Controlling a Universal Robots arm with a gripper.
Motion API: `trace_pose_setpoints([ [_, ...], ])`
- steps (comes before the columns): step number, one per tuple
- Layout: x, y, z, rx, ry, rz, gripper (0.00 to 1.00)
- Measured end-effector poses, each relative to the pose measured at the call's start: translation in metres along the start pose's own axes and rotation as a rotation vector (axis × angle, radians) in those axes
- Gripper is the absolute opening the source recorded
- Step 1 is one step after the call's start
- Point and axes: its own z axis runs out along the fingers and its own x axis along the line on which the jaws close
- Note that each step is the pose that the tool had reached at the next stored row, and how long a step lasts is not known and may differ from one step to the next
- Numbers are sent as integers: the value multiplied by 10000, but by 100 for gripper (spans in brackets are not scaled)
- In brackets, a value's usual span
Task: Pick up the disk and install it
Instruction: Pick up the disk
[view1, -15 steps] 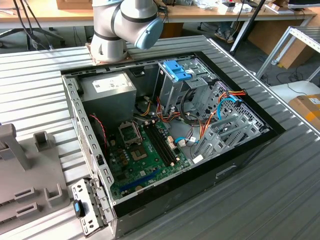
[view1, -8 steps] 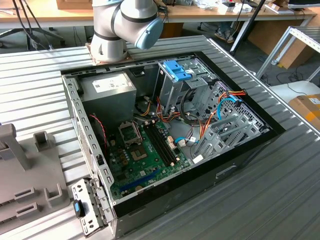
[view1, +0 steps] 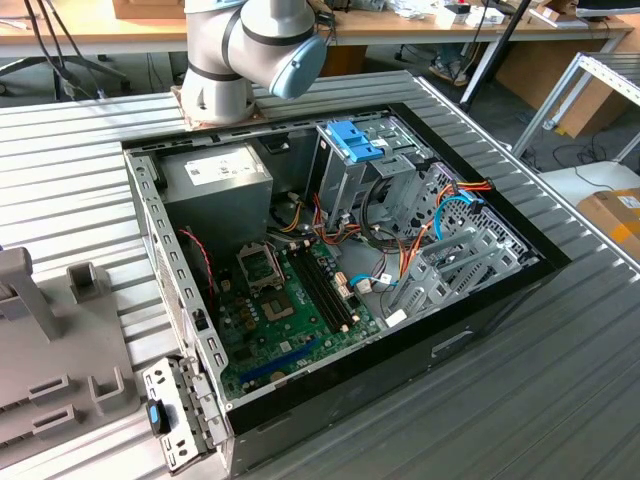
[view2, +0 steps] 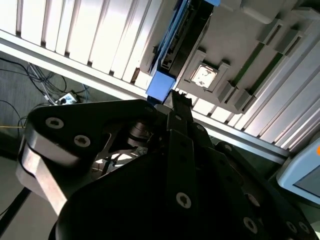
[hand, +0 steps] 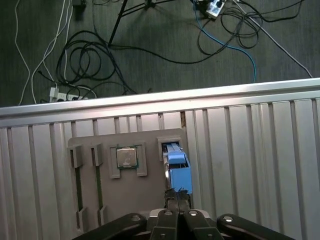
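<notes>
On the exterior view's left, a grey fixture (view1: 55, 350) lies on the ribbed counter (view1: 70, 160); in both wrist views the disk (hand: 177, 161) (view2: 181, 37) stands on edge in one of its slots (blue rail end towards the camera), near a square processor chip (hand: 126, 157) set in a pocket of the same fixture. The gripper (hand: 176, 192) (view2: 180, 101) sits just beside that blue end; its fingers (hand: 172, 195) are drawn together with nothing between them, and I cannot tell whether they touch the rail. Further right, the open computer case (view1: 470, 330) holds the power-supply box (view1: 215, 180), the motherboard (view1: 290, 305) and a blue latch (view1: 352, 140) atop the metal cage (view1: 345, 185); a cardboard box (view1: 615, 215) sits at the far right.
</notes>
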Motion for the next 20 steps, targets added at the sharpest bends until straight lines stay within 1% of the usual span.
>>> trace_pose_setpoints([
  [5, 0, 13, 5, 3, -14, -5, 11],
  [8, -12, 15, 9, 1, -45, -30, 11],
  [13, -13, 16, 11, 3, -45, -213, 11],
  [20, -13, 16, 11, 3, -45, -215, 11],
])
